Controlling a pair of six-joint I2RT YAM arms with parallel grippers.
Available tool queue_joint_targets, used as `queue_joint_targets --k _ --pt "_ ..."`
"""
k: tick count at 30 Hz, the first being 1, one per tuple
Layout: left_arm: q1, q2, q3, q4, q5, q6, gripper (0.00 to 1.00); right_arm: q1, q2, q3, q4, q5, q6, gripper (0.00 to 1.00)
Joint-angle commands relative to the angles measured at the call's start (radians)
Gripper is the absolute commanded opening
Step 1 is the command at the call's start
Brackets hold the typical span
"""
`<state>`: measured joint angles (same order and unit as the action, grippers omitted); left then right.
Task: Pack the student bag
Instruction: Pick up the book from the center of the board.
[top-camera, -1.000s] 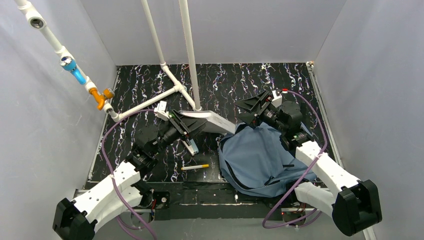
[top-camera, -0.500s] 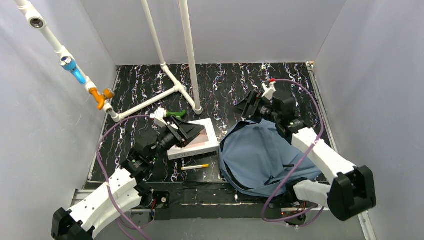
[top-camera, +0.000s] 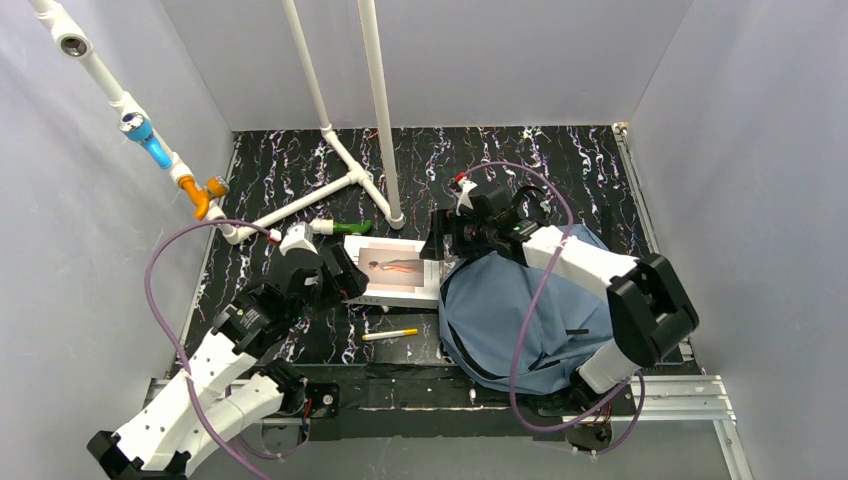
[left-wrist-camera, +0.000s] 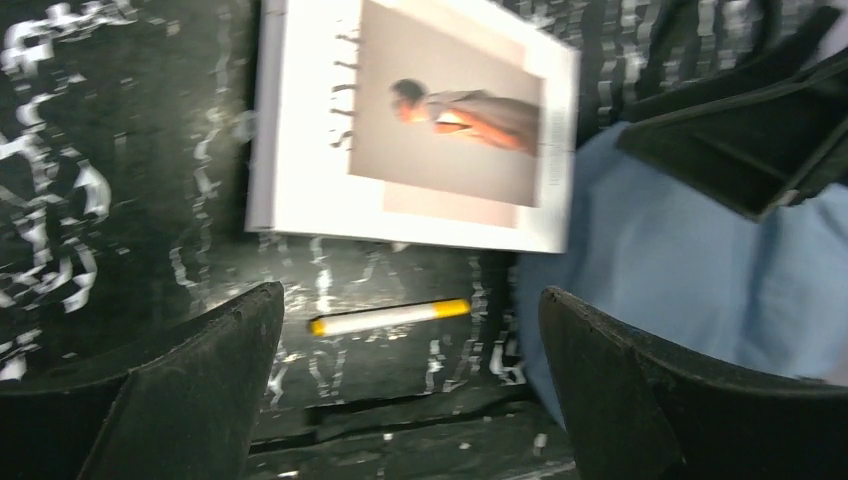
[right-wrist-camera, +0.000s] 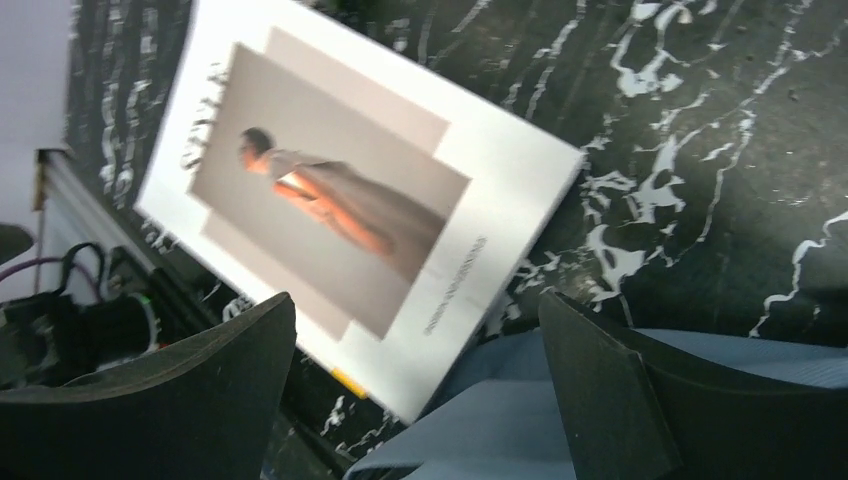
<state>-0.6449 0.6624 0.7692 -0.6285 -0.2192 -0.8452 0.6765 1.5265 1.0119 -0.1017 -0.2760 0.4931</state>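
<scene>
The student bag (top-camera: 520, 320) is being seen slumped toward the near-right corner, its axis indistinct; the left gripper (top-camera: 343, 272) and right gripper (top-camera: 443, 238) are being held agape, empty.

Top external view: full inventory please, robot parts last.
slate-blue fabric backpack: 1, slate blue, table's near right
white softcover book with a figure on its cover: 1, white and beige, left of the backpack
white pen-like stick with yellow ends: 1, white and yellow, near side of book
small green stick-shaped object: 1, green, beyond the book, by the pipe foot
white plastic pipe frame: 1, white, far left
pipe fittings: 2, one blue, one orange, upper-left pipe
black marbled tabletop: 1, black with white veins
robot arms: 2, white and black, bases at near edge
left end effector: 1, black, open, at the book's left edge
right end effector: 1, black, open, at the book's right edge
</scene>
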Motion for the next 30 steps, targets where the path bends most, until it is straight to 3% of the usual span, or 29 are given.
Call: queue_joint_targets --k 1,5,12,17,22,25,30 --pt "0.04 0.042 -0.015 -0.117 -0.113 0.052 0.98 -0.006 0.076 0.044 0.009 0.097 -0.04 0.98" --pt "0.133 0.095 -0.064 0.026 0.033 0.141 0.98 -0.012 0.155 0.063 0.006 0.104 -0.056 0.94" --pt "0.472 0.185 -0.126 0.159 0.427 0.236 0.98 -0.045 0.255 0.073 0.059 0.001 -0.005 0.8" --pt "0.68 0.227 -0.228 0.38 0.78 0.236 0.98 -0.09 0.285 0.038 0.134 -0.086 0.056 0.71" --pt "0.746 0.354 -0.298 0.571 0.946 0.144 0.98 -0.127 0.302 0.003 0.188 -0.171 0.084 0.65" --pt "0.75 0.394 -0.35 0.696 0.966 0.076 0.98 -0.141 0.316 -0.019 0.231 -0.209 0.111 0.62" --pt "0.749 0.443 -0.392 0.744 0.979 0.059 0.98 -0.147 0.337 -0.027 0.269 -0.234 0.135 0.61"
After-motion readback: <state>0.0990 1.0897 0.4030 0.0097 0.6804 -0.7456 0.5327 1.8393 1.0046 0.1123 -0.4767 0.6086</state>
